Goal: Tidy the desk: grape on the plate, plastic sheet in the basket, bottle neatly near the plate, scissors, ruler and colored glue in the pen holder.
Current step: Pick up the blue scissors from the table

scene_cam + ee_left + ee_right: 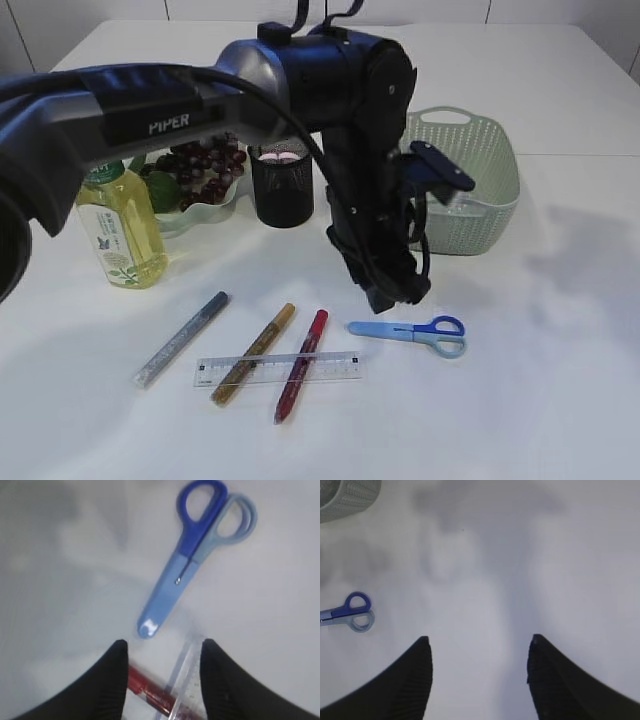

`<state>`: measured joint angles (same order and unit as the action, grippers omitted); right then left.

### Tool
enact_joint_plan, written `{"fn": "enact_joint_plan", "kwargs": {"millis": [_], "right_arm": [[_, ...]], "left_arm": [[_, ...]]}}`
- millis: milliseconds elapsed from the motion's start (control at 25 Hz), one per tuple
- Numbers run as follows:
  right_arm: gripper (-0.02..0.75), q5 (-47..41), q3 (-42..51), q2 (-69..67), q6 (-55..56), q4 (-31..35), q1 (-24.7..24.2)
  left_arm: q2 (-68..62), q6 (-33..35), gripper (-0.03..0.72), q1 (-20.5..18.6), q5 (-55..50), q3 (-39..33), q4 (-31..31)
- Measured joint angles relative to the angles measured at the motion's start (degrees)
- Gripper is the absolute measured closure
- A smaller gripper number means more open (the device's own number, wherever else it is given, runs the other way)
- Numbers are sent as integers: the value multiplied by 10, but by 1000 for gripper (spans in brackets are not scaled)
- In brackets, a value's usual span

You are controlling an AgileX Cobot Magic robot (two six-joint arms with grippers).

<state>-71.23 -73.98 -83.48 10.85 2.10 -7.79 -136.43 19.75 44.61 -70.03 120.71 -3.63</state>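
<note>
Scissors (187, 562) lie flat on the white table (560, 400), just beyond the left gripper (164, 652), rounded blade tip pointing back at the gap between its two black fingers (112, 680). Those fingers stand apart with nothing between them; under the gap run the clear ruler (185, 685) and a red glue pen (150, 692), neither one pinched. Over on the right gripper (479, 652), jaws spread wide and empty above bare tabletop, the scissors sitting well off to its left.

Materials now: scissors in two blues, dark handle loop beside a pale one, blades sheathed in light blue plastic. Ruler (280, 368) is transparent and thin, laid straight across the gold pen (254, 353) and red pen (301, 350); the silver glitter pen (181, 338) lies apart to the left. Behind them, a black mesh pen holder (281, 186), a scalloped pale plate (205, 208) carrying dark grapes (208, 170), a yellow-tinted bottle (120, 228) upright beside it, and a pale green perforated basket (478, 180).

Room: open table right of the scissors and in front of the pens; the left arm (375, 170) crowds the middle, between holder and basket.
</note>
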Motion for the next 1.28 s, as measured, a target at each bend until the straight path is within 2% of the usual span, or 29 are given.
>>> {"fn": "enact_joint_plan", "kwargs": {"millis": [200,320,560,920,1120,1280], "right_arm": [[262,0,0,0,0,0,0],[262,0,0,0,0,0,0],[262,0,0,0,0,0,0],[262,0,0,0,0,0,0],[262,0,0,0,0,0,0],[262,0,0,0,0,0,0]], "left_arm": [[31,45,340,0,0,-75,11],[61,75,340,0,0,-78,7],[110,150,340,6,0,-98,-49],[121,170,340,17,0,-113,1],[121,179,340,17,0,-113,-12],[121,228,340,17,35,-114,-12]]}}
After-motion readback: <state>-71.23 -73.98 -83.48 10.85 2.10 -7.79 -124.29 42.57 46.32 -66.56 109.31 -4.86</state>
